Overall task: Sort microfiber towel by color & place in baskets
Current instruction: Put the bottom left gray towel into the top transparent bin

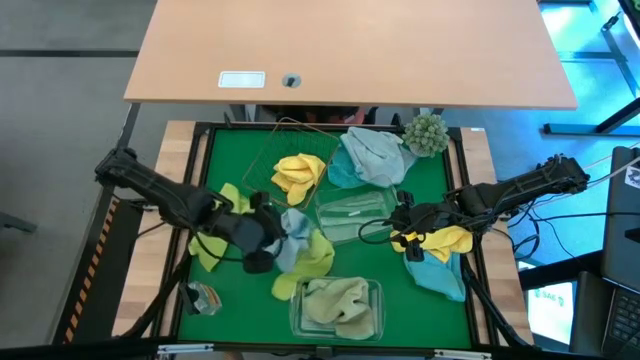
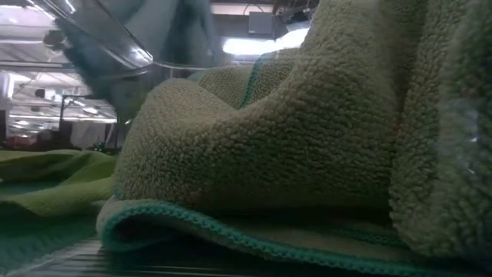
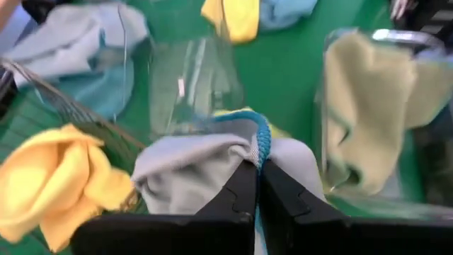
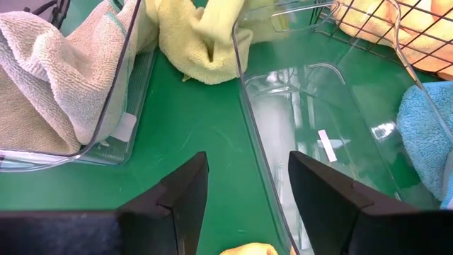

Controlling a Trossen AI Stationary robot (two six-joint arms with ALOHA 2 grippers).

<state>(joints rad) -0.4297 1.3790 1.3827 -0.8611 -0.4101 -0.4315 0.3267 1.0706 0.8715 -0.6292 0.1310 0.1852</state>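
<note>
The left gripper (image 3: 256, 185) is pinching a soft pale blue towel (image 3: 191, 166) w/ its fingers squeezed tight, mid table, right by the empty clear tub (image 1: 352, 217). The towel is bunching up, fuzzy, w/ a teal stitched edge. The right gripper (image 4: 248, 185) is sitting w/ fingers wide apart & holding nothing, over that tub's rim. A fluffy olive towel (image 1: 338, 301) is lying in the near clear tub (image 1: 377, 292). A yellow towel (image 1: 301, 172) is sitting in the thin wire basket (image 1: 262, 155).

No text, brand or number could be read anywhere. A white label (image 1: 241, 80) lay on the wooden desk (image 1: 420, 50), and a small white sticker (image 4: 326, 146) sat in the clear tub (image 4: 311, 92); both were illegible.
</note>
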